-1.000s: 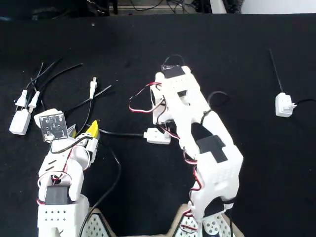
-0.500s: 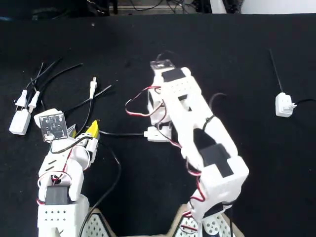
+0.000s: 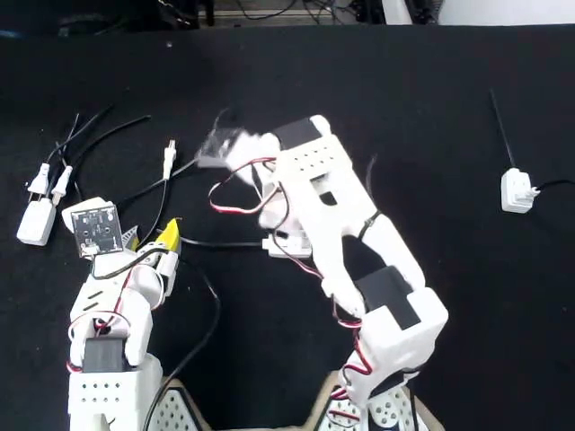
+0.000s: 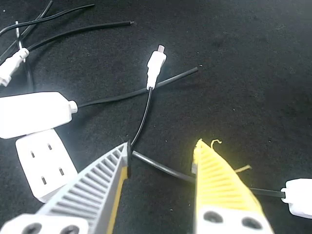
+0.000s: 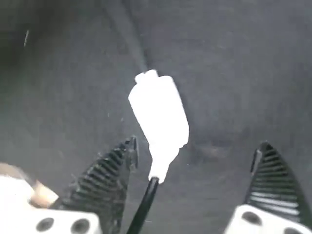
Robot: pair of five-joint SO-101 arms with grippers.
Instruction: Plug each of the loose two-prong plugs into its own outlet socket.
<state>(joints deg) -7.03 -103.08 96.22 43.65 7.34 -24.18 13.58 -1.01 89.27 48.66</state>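
Note:
A white plug on a black cord lies on the black cloth between the spread black fingers of my right gripper, which is open and not touching it. In the high view this plug peeks out from under the right arm at mid table. My left gripper is open over a black cord, with one grey and one yellow finger. Beyond it lies a loose small white plug. A white outlet block with socket holes sits beside the grey finger.
A second white block with a cord lies next to the outlet block. Two plugs and several black cords sprawl at the far left. Another white outlet with a cord sits alone at the right.
The right arm's wrist has swung to the left over the mid-table plug and shows motion blur. The left arm has not moved.

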